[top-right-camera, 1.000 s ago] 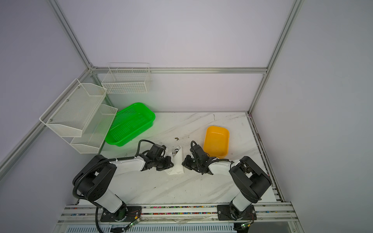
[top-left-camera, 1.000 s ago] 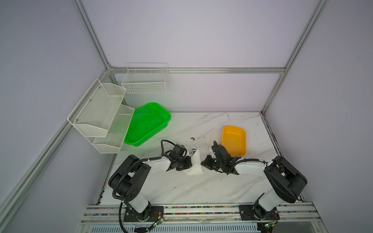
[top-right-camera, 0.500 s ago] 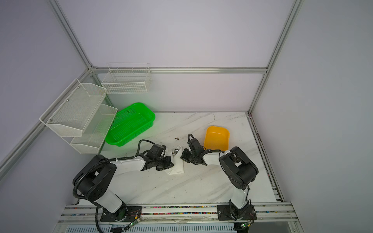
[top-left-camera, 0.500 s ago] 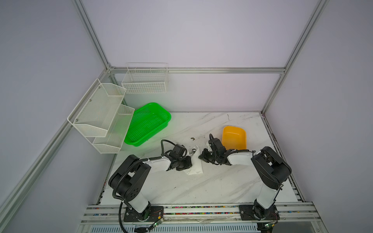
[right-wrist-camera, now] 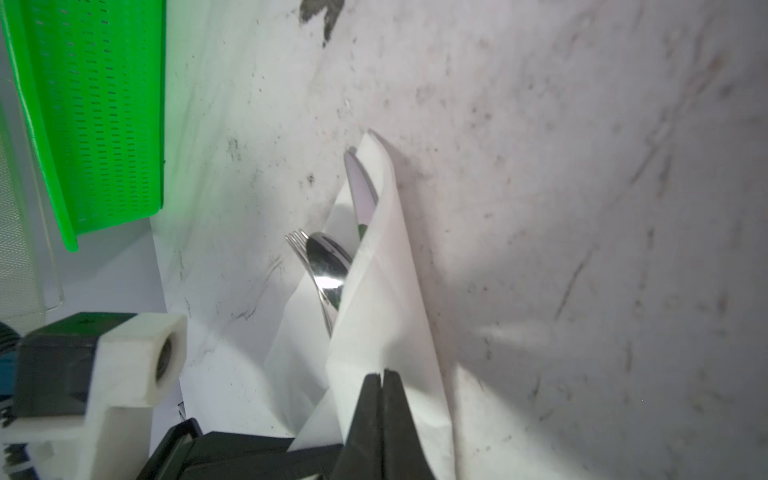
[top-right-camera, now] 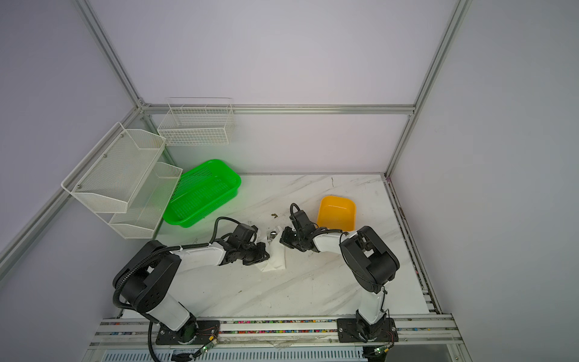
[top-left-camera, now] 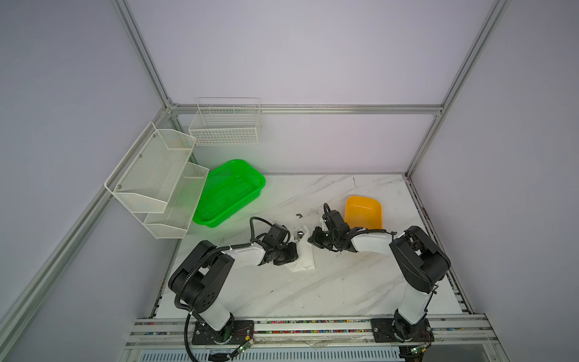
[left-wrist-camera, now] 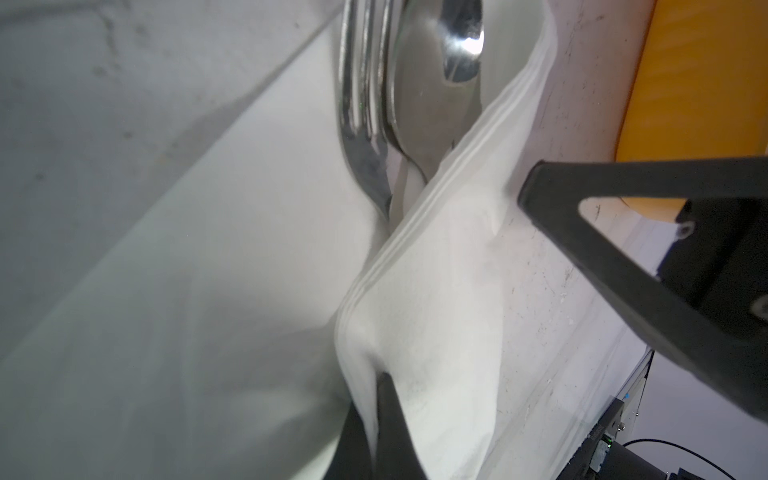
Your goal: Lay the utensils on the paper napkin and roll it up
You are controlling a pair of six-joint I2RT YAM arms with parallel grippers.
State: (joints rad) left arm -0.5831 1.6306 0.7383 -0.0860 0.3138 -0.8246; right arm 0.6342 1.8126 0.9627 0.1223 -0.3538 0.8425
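Observation:
The paper napkin [top-left-camera: 305, 257] lies folded over the utensils between both grippers in both top views. A fork [right-wrist-camera: 297, 245], a spoon [right-wrist-camera: 328, 266] and a knife tip [right-wrist-camera: 361, 195] stick out of its far end; fork [left-wrist-camera: 361, 104] and spoon [left-wrist-camera: 436, 83] also show in the left wrist view. My left gripper [left-wrist-camera: 380, 415] is shut on a raised fold of the napkin [left-wrist-camera: 436, 291], at its left edge [top-left-camera: 294, 255]. My right gripper [right-wrist-camera: 381, 399] is shut, tips touching the napkin's folded flap [right-wrist-camera: 374, 311], on its right side [top-left-camera: 311, 239].
A yellow tub [top-left-camera: 363, 211] stands just behind the right arm. A green basket [top-left-camera: 230, 192] sits at the back left, with white mesh shelves [top-left-camera: 156, 178] and a wire basket [top-left-camera: 225, 125] on the walls. Dark crumbs [top-left-camera: 298, 215] lie behind the napkin.
The right arm moved its shut gripper toward the back along the napkin's right side. The left gripper kept its hold and barely moved.

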